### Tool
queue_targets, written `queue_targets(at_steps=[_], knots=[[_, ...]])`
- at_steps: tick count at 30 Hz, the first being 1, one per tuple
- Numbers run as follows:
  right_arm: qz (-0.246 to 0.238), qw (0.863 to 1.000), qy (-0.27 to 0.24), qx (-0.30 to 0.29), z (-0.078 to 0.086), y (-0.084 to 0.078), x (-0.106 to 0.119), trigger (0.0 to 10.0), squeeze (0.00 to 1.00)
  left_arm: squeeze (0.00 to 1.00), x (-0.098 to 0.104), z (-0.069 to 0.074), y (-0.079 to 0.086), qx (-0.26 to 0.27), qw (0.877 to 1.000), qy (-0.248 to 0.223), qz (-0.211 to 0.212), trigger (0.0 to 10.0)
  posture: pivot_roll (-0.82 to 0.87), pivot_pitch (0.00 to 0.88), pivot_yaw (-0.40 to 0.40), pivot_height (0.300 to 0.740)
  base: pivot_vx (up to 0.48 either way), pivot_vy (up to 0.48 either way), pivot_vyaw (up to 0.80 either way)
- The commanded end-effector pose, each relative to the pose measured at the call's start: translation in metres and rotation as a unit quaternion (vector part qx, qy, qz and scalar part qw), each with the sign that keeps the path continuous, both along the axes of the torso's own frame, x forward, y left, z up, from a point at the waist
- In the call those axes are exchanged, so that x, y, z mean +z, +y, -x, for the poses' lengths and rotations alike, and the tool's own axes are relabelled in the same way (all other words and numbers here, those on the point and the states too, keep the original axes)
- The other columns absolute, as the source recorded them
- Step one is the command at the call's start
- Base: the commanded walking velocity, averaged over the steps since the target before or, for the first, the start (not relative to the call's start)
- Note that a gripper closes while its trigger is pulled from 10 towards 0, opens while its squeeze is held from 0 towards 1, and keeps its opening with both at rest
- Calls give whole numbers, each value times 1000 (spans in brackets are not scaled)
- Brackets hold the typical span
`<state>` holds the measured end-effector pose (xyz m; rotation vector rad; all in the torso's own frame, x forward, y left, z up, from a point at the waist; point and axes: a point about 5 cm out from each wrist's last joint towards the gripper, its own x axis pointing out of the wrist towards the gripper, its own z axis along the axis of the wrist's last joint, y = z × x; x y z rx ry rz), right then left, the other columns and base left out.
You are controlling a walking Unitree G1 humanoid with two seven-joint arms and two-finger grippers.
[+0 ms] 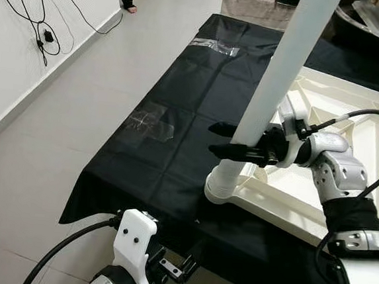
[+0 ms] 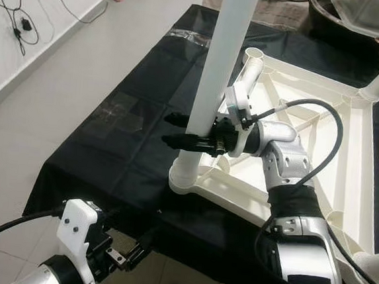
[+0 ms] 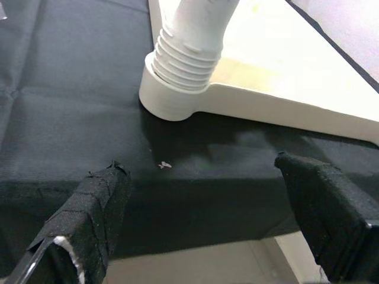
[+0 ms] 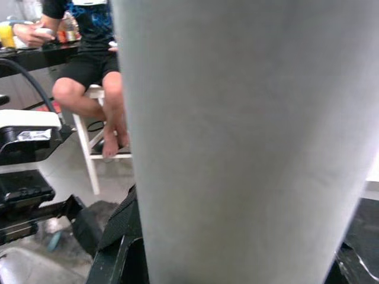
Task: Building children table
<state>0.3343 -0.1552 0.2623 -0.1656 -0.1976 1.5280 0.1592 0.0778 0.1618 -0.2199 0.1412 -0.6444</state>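
Head views: the right gripper clamps its fingers around a white table leg standing in the corner socket of an upturned white tabletop on the black-draped surface. Left wrist view: left gripper, fingers spread wide, hovers off the surface's edge near the socket. Right wrist view: the leg up close; a seated person behind.

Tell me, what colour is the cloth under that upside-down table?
Black: the cloth is plain black, seen best in the left eye view.

White plastic tabletop lies upside down at right of frame; white leg stands nearly upright in its near-left corner socket
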Motion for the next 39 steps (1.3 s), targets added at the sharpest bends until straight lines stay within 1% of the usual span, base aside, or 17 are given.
queue_targets(at_steps=[1,2,3,4,8,10,13,19,27,39], knots=[[24,999,30,-3,0,9,-21,10000,0,0,-5,2,-1,-5,1000,12,-5,10000,135,218,-66,740,0,0,0],[24,999,30,-3,0,9,-21,10000,0,0,-5,2,-1,-5,1000,12,-5,10000,135,218,-66,740,0,0,0],[14,999,25,-28,-2,11,-22,10000,0,0,-6,2,-1,-6,1000,12,-5,10000,134,209,-67,740,0,0,0],[9,999,24,-37,-2,12,-22,10000,0,0,-6,2,-2,-6,1000,12,-5,10000,134,209,-67,740,0,0,0],[7,998,25,-49,-2,13,-25,10000,0,0,-6,2,-2,-6,1000,12,-6,10000,129,206,-65,740,0,0,0],[10,998,27,-57,2,16,-29,10000,0,0,-7,1,-2,-7,1000,11,-5,10000,127,204,-66,740,0,0,0],[10,997,26,-69,3,18,-30,10000,0,0,-7,0,-2,-7,1000,10,-6,10000,126,203,-68,740,0,0,0],[7,996,31,-84,3,22,-28,10000,0,0,-7,-1,-2,-6,1000,8,-6,10000,122,204,-68,740,0,0,0],[-3,990,50,-129,-5,28,-24,10000,0,0,-7,-1,-3,-6,1000,6,-6,10000,122,203,-70,740,0,0,0],[-3,989,55,-138,-5,28,-24,10000,0,0,-7,-1,-3,-5,1000,6,-3,10000,120,206,-70,740,0,0,0]])
